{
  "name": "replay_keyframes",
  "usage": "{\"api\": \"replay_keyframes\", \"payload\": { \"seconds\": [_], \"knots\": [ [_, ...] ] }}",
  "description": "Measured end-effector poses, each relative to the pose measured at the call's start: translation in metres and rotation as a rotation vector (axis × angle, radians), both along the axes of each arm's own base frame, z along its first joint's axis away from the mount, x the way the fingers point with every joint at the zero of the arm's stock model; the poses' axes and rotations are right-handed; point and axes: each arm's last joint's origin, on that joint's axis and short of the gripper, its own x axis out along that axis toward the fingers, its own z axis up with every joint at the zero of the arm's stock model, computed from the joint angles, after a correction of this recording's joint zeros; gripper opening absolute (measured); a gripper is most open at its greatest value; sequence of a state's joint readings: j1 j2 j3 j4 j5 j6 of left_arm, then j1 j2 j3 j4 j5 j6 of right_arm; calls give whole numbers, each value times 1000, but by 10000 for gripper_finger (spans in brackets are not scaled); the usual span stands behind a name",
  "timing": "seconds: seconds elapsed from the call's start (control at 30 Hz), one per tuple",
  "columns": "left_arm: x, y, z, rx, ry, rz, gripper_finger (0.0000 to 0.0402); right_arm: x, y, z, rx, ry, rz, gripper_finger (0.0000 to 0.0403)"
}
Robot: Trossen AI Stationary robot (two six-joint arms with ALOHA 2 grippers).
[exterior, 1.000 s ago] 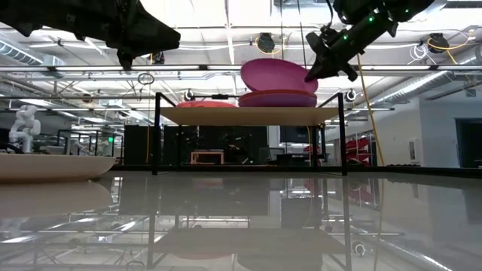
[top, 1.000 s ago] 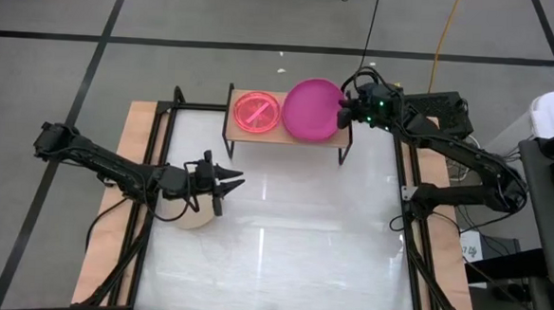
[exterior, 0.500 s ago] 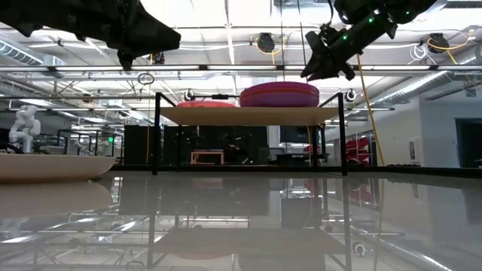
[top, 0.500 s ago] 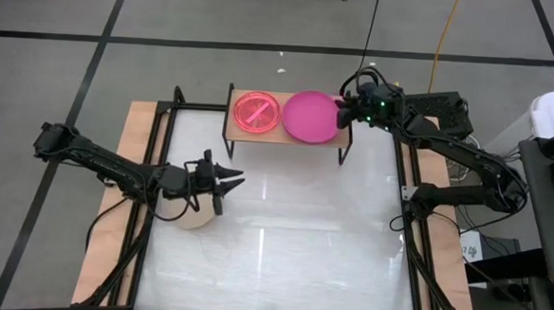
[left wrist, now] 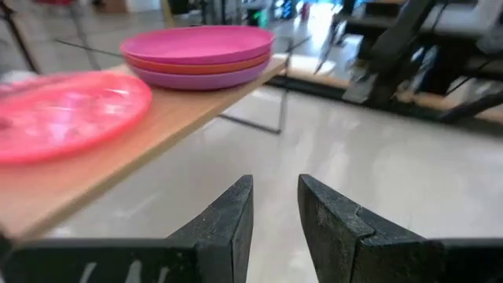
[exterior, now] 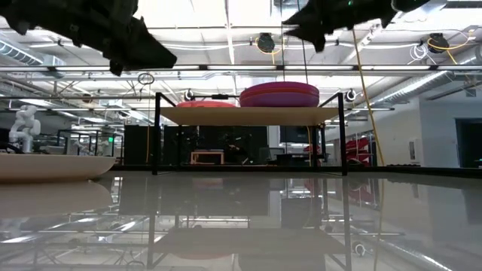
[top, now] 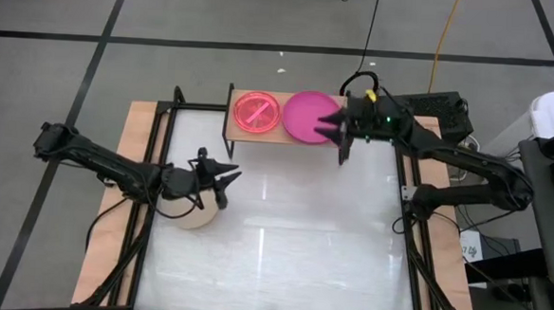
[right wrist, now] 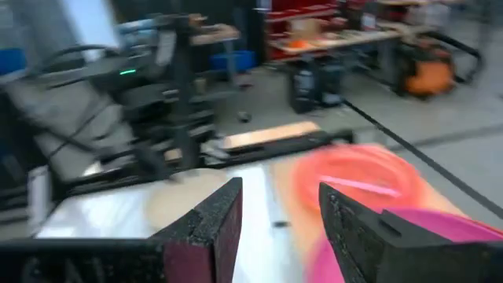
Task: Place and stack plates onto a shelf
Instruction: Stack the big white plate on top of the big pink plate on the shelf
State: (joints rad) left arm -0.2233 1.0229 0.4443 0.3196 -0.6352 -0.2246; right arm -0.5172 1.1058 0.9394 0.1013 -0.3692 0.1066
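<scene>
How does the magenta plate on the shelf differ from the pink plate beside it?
The round magenta plastic plate is larger; the small translucent pink plate is smaller. The magenta plate tops a stack, with an orange and a purple plate under it in the left wrist view; the pink plate seems to lie alone on the board. The magenta plate sits nearer the right pincer. Both lie flat on the light-wood shelf.

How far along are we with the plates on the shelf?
Done: the shelf holds a pink plate and a stack topped by a magenta plate. In hand: nothing; the right tool is open over the magenta plate's edge, and the left tool hovers open over the table. Left: a beige plate on the table's left side.
</scene>
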Motion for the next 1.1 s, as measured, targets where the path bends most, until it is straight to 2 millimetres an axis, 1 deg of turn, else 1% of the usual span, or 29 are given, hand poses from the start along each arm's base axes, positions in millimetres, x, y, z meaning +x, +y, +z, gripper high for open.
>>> {"api": "replay_keyframes", "payload": {
  "seconds": [0.1,0.2,0.3,0.37,0.43,0.5,0.57,0.7,0.83,1.1],
  "knots": [
    [1,-3,9,48,86,43,106,4,25,5,-48,-19,103,149],
    [2,-7,18,48,153,55,106,7,51,2,-67,-40,209,149],
    [4,-13,22,18,204,56,106,9,75,-11,-107,-78,296,149],
    [6,-18,20,-3,251,38,106,9,89,-21,-137,-117,306,149],
    [5,-22,14,-26,342,-18,106,7,100,-31,-162,-138,299,149],
    [2,-25,7,-83,424,-66,106,3,108,-41,-192,-135,286,149],
    [1,-26,4,-173,457,-83,106,-2,114,-49,-222,-123,260,149],
    [-6,-26,-7,-309,559,-57,106,-12,119,-59,-269,-111,158,148],
    [-6,-28,-19,-360,660,-32,106,-19,119,-58,-289,-134,76,148],
    [3,-35,-49,-456,822,-10,106,-21,119,-58,-266,-135,75,148]
  ]
}}
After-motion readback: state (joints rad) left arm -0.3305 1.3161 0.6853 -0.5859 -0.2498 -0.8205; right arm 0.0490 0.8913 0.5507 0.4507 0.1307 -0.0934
